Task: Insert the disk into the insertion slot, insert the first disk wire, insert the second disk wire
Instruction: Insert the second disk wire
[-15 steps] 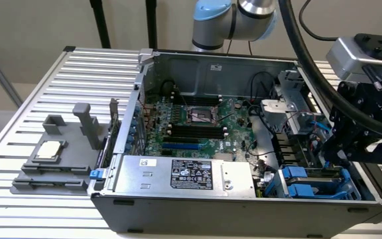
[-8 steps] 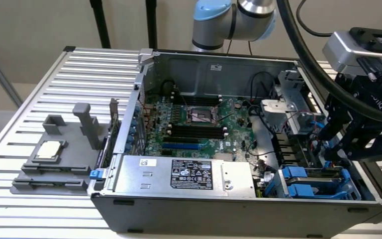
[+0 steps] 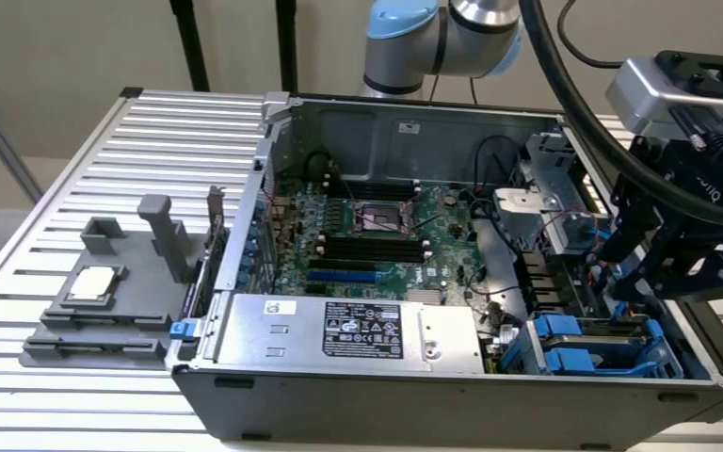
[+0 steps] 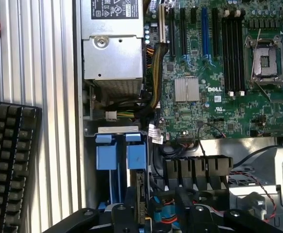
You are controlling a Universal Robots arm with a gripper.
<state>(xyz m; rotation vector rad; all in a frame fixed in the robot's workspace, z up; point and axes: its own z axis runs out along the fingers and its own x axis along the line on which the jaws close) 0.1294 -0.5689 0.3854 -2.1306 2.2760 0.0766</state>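
The disk (image 3: 594, 331) sits low down in the insertion slot (image 3: 606, 363) at the lower right of the exterior view, inside the open computer case (image 3: 462, 391); honestly you mostly just see its blue carrier tabs, the drive body itself is tucked in and hard to make out; in the wrist view the same blue tabs (image 4: 121, 153) show at lower centre-left. The gripper (image 3: 663, 273) hangs just above and right of the slot, fingers spread apart and holding nothing; its tips are partly lost against the dark cabling so I can't tell if they touch anything. Any disk wires are buried in the cable mess, can't pick them out. Inside the case: the motherboard (image 3: 375, 235) in the middle, the silver power supply (image 3: 349, 330) along the front edge. Outside it, on the slatted counter (image 3: 148, 141), a grey fixture (image 3: 110, 301) at the left; a black keyboard (image 4: 8, 165) is cut off at the wrist view's left edge.
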